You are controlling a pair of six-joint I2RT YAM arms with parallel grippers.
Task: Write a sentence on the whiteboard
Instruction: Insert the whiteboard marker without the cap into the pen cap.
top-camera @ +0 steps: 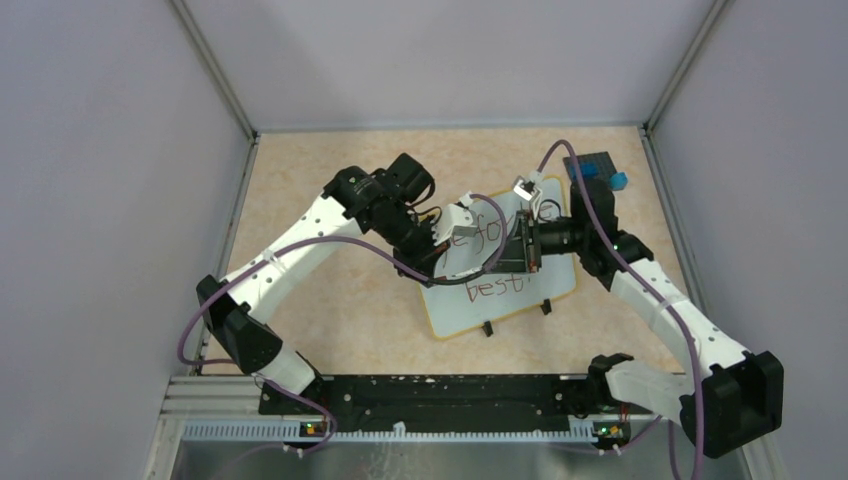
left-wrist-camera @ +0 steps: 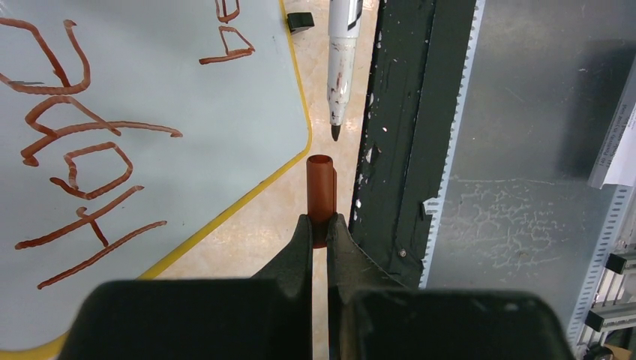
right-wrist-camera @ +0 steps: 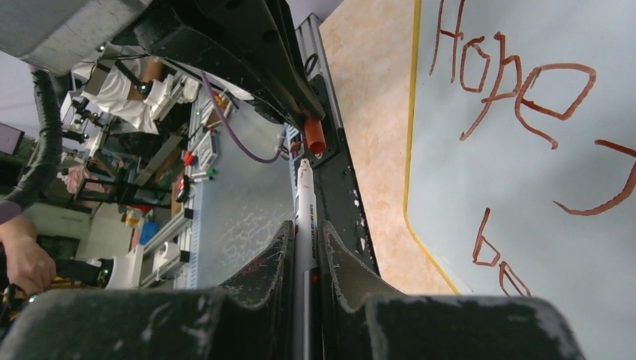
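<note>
Over the beige tabletop (top-camera: pixel 340 300) between pale walls (top-camera: pixel 100 200), left hand (left-wrist-camera: pixel 320 225) clamps a cap (left-wrist-camera: pixel 320 184), right hand (right-wrist-camera: pixel 306 234) a marker (right-wrist-camera: pixel 304 199).

On the small white whiteboard with a thin yellow rim (top-camera: pixel 465 312), the red-brown hand-written sentence (right-wrist-camera: pixel 517 82) shows "Hope" by one corner, then "for", with "best." underneath, while the print on the white marker pen (right-wrist-camera: pixel 304 199) is too tiny to read.

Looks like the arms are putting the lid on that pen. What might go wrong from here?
The marker tip sits slightly off the open mouth of the cap, so it may miss and smear ink. The left gripper pinches only the cap's end, so a push might tilt it.
</note>
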